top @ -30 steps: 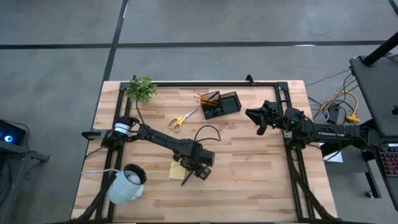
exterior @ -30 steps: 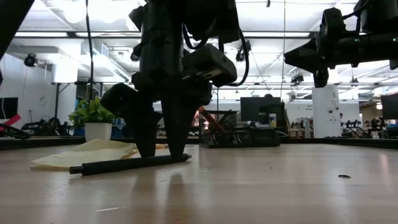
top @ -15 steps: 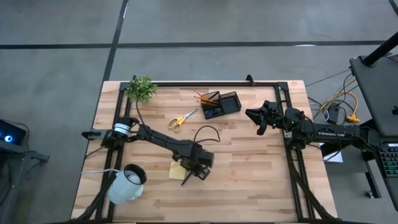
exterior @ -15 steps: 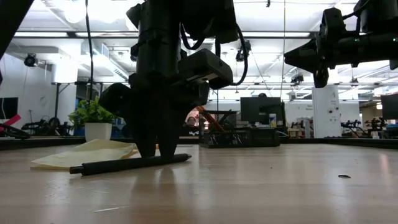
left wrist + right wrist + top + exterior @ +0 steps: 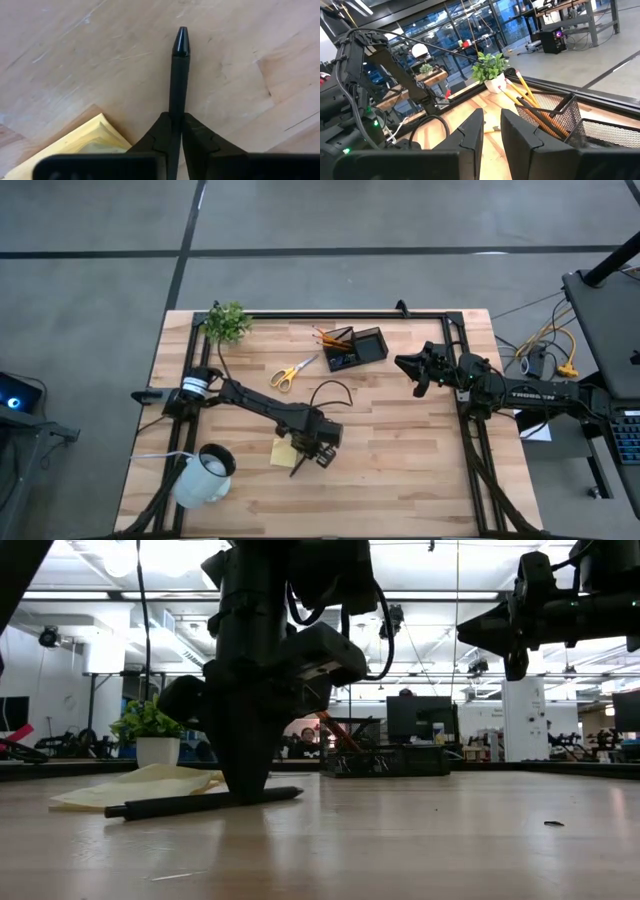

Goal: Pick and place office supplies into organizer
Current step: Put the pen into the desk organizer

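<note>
A dark pen (image 5: 190, 804) lies on the table beside the yellow sticky-note pad (image 5: 282, 452). My left gripper (image 5: 306, 459) stands over the pen, shut on it. The black mesh organizer (image 5: 357, 347) stands at the far middle with orange pencils (image 5: 327, 336) leaning out of one compartment. The yellow-handled scissors (image 5: 292, 371) lie flat to its left. My right gripper (image 5: 404, 366) hangs in the air right of the organizer, its fingers (image 5: 470, 131) a narrow gap apart with nothing between them. My left gripper pinches the pen's barrel (image 5: 176, 102) between its two fingers, somewhat off the middle of its length. The fingers come from above, pointing down, and lie across the pen. The pen rests along the table top, its pointed end (image 5: 181, 39) sticking out past the fingers.
A white lamp-like object lies near the front left corner and a small green plant (image 5: 228, 322) stands at the far left. A black frame (image 5: 330, 313) runs along the table's far edge and sides. Bare wood lies between the arms.
My left gripper has shut: its fingers stood apart on either side of the pen and have closed onto the barrel. The pen is still on the table.
</note>
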{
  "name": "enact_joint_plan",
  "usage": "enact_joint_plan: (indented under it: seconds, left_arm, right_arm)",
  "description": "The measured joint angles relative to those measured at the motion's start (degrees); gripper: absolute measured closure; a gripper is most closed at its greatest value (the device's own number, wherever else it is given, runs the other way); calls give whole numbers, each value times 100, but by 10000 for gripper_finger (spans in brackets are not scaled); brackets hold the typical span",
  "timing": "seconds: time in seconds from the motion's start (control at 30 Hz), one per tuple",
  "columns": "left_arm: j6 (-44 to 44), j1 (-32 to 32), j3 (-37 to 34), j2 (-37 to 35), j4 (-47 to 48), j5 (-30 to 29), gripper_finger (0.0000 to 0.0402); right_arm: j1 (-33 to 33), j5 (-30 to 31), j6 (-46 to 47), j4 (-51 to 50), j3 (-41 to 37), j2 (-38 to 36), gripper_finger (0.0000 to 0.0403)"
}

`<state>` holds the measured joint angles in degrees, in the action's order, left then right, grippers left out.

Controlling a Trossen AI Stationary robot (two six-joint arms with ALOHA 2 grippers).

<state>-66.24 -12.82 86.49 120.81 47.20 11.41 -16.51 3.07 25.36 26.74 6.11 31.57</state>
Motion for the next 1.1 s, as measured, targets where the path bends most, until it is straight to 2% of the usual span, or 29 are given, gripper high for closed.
enact_joint_plan:
  seconds: [1.1]
  left_arm:
    - [225,-2,158,-247,-62,163,395]
  right_arm:
    - [-2,-1,-6,2,0,-2,346]
